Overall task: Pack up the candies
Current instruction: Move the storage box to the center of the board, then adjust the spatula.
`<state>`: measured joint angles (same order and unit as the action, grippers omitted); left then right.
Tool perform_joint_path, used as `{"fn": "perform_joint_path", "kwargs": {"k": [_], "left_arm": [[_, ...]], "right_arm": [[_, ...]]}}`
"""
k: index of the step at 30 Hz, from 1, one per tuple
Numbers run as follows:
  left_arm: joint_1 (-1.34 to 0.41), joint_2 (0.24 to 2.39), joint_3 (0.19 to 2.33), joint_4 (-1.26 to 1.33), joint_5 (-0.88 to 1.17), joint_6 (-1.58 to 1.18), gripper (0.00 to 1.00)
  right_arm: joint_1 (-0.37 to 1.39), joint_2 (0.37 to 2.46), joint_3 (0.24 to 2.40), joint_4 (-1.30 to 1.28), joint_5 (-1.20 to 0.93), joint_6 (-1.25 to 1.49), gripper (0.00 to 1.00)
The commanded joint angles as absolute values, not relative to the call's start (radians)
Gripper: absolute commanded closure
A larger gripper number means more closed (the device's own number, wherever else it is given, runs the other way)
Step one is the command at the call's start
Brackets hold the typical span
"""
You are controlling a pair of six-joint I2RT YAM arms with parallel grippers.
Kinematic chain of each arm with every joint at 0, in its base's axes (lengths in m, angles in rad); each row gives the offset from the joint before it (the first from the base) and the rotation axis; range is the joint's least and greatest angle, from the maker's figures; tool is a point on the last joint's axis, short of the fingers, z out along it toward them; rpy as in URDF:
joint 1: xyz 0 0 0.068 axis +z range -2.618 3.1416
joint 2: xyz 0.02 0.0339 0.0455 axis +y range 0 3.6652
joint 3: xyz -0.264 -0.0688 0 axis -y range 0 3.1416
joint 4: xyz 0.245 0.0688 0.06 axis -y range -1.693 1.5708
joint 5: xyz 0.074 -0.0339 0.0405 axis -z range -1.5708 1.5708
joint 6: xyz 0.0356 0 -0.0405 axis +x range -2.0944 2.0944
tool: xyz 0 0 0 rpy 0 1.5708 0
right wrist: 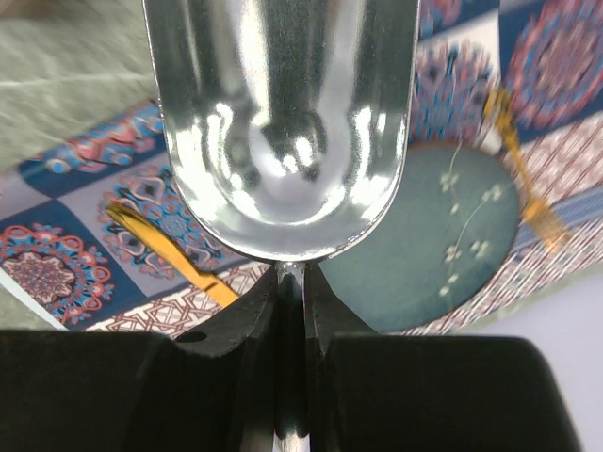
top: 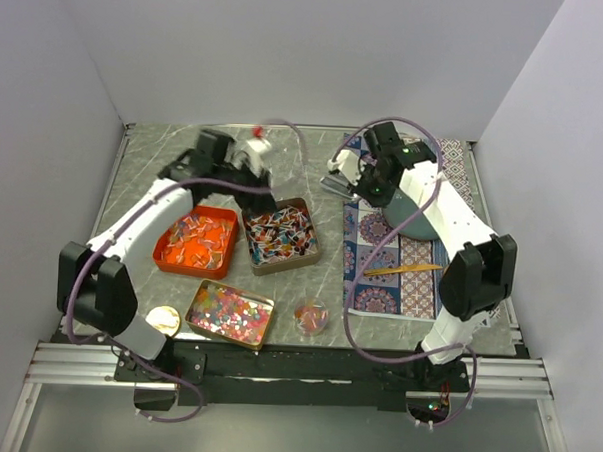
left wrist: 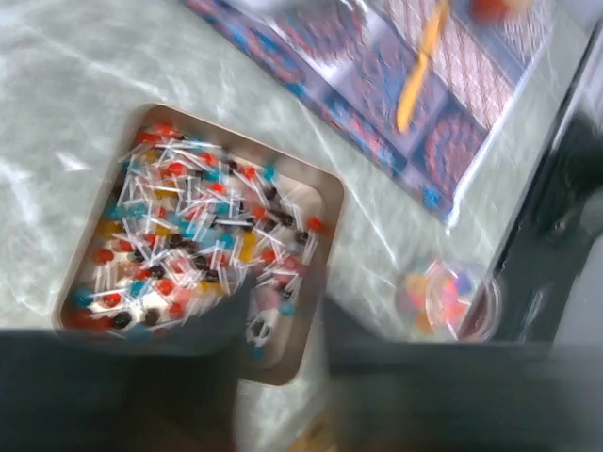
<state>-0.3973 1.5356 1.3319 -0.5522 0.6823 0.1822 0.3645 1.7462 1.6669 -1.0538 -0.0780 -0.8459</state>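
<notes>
Left arm (top: 142,214) stretched forward, left fingers (left wrist: 141,386) parted, right fingers (right wrist: 226,330) clamped

We're in a robot lab cell here: plain white panels (top: 289,45) box in a marble-look tabletop (top: 150,149), aluminium rails (top: 75,361) line the near edge, and two cabled arms, left arm (top: 142,214) and right arm (top: 452,218), stand bolted over sorted candies (top: 279,233).
</notes>
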Motion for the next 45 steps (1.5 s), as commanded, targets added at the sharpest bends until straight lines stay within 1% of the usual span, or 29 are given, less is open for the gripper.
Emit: {"fn": "perform_joint_path", "kwargs": {"k": [1,4,5,8,12,20,22,23,25,26,28,30,34,37,41,45], "left_arm": [[-0.252,1.598,1.321,-0.332,0.891,-0.261,0.98],[-0.249,1.621,1.298,-0.266,0.936,-0.355,0.99],[-0.249,1.624,1.290,-0.205,0.945,-0.386,0.99],[-0.249,1.640,1.272,-0.112,0.989,-0.478,0.99],[-0.249,1.654,1.258,-0.074,1.012,-0.537,0.99],[-0.249,1.657,1.213,-0.098,0.982,-0.520,0.99],[-0.242,1.643,1.215,-0.146,0.936,-0.494,0.99],[-0.238,1.634,1.215,-0.162,0.869,-0.485,0.99],[-0.210,1.612,1.213,-0.210,0.812,-0.465,0.99],[-0.196,1.606,1.206,-0.219,0.798,-0.460,0.99],[-0.150,1.594,1.200,-0.248,0.792,-0.454,0.99],[-0.111,1.580,1.192,-0.253,0.837,-0.451,0.99],[-0.087,1.543,1.174,-0.245,0.906,-0.457,0.99],[-0.092,1.529,1.144,-0.158,1.006,-0.515,0.99],[-0.118,1.566,1.138,-0.091,1.067,-0.581,0.99],[-0.155,1.603,1.163,-0.109,1.045,-0.569,0.99]], "right_arm": [[0.442,1.625,1.638,-0.993,-0.147,-0.925,1.00],[0.485,1.606,1.618,-0.959,-0.146,-0.960,1.00],[0.524,1.609,1.615,-0.956,-0.135,-0.969,1.00],[0.587,1.649,1.635,-0.960,-0.083,-0.970,1.00],[0.635,1.767,1.773,-0.999,-0.049,-0.902,1.00],[0.676,1.845,1.945,-1.031,-0.066,-0.851,1.00],[0.695,1.852,1.947,-1.057,-0.029,-0.859,1.00],[0.693,1.845,1.924,-1.057,-0.025,-0.858,1.00],[0.686,1.824,1.870,-1.034,-0.014,-0.861,1.00],[0.683,1.804,1.817,-1.028,-0.008,-0.867,1.00],[0.677,1.793,1.781,-1.022,-0.002,-0.870,1.00],[0.672,1.793,1.760,-1.025,-0.002,-0.861,1.00],[0.667,1.809,1.755,-1.020,0.032,-0.858,1.00],[0.669,1.839,1.798,-1.026,0.026,-0.854,1.00],[0.680,1.900,1.890,-1.038,0.029,-0.851,1.00],[0.706,1.943,1.950,-1.046,0.021,-0.851,1.00]]}}
